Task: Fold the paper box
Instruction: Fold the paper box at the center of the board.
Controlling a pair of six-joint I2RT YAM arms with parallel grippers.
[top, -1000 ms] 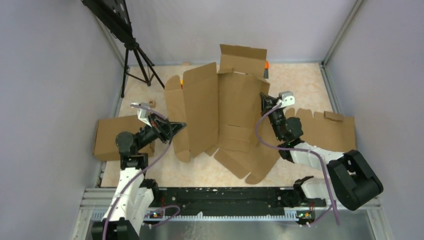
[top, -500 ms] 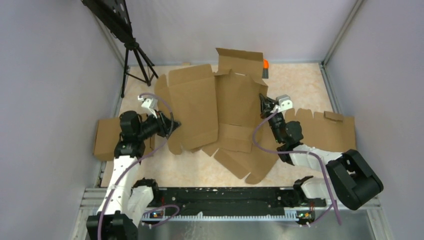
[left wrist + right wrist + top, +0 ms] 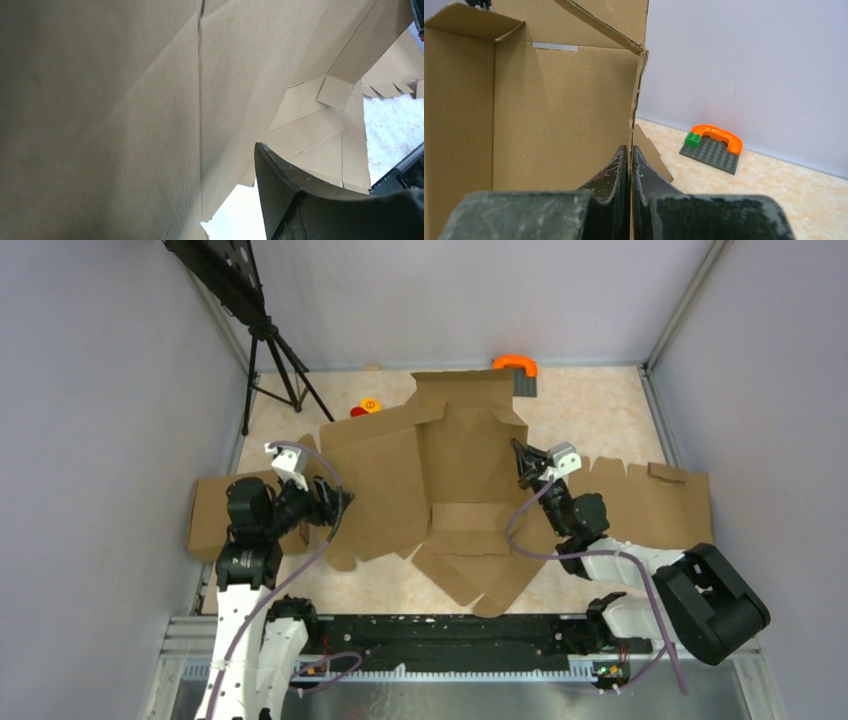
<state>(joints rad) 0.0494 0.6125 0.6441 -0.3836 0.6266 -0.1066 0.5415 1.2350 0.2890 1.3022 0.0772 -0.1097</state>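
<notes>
The paper box (image 3: 450, 470) is a big brown die-cut sheet, half raised, in the middle of the table. My right gripper (image 3: 522, 468) is shut on the torn top edge of its upright right wall (image 3: 549, 115), with both fingers (image 3: 616, 167) pressed flat against the cardboard. At the sheet's left panel sits my left gripper (image 3: 337, 505), which is open. In the left wrist view one black finger (image 3: 280, 195) stands apart from the panel (image 3: 100, 100), with pale table showing in the gap. Its other finger is hidden.
A second die-cut cardboard sheet (image 3: 650, 500) lies flat to the right, and a plain cardboard slab (image 3: 210, 515) lies to the left under my left arm. At the back are a grey baseplate with an orange arch (image 3: 515, 365) (image 3: 711, 145), a red and yellow toy (image 3: 365, 407) and a tripod (image 3: 270, 350).
My left gripper has opened and let go of the left panel, then drawn back to the left. The panel and the back flap have dropped lower. My right gripper has stayed shut on the wall.
</notes>
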